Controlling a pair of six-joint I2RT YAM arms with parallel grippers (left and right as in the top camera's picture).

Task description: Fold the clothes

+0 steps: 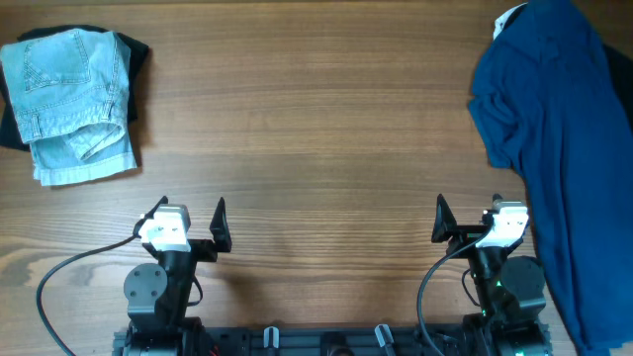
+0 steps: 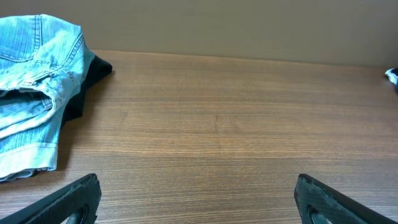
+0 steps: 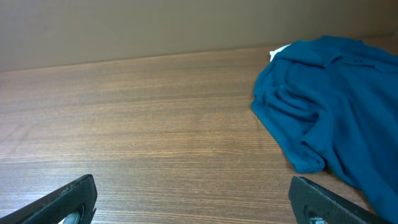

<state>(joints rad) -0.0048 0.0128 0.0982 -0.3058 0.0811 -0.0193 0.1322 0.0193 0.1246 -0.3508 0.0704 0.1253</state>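
Observation:
The folded pale-blue denim shorts [image 1: 71, 99] lie at the far left of the table on top of a black garment [image 1: 136, 59]. They also show in the left wrist view [image 2: 31, 93], with the black garment [image 2: 90, 78] beside them. A large dark-blue garment [image 1: 564, 148] lies crumpled along the right side, hanging past the table edge; it shows in the right wrist view [image 3: 336, 106]. My left gripper [image 1: 191, 210] is open and empty near the front edge, well apart from the shorts. My right gripper [image 1: 467, 210] is open and empty, just left of the dark-blue garment.
A bit of white [image 1: 510, 16] peeks out at the top of the dark-blue garment. The wooden table [image 1: 316, 129] stretches between the two piles. Arm bases and cables sit along the front edge.

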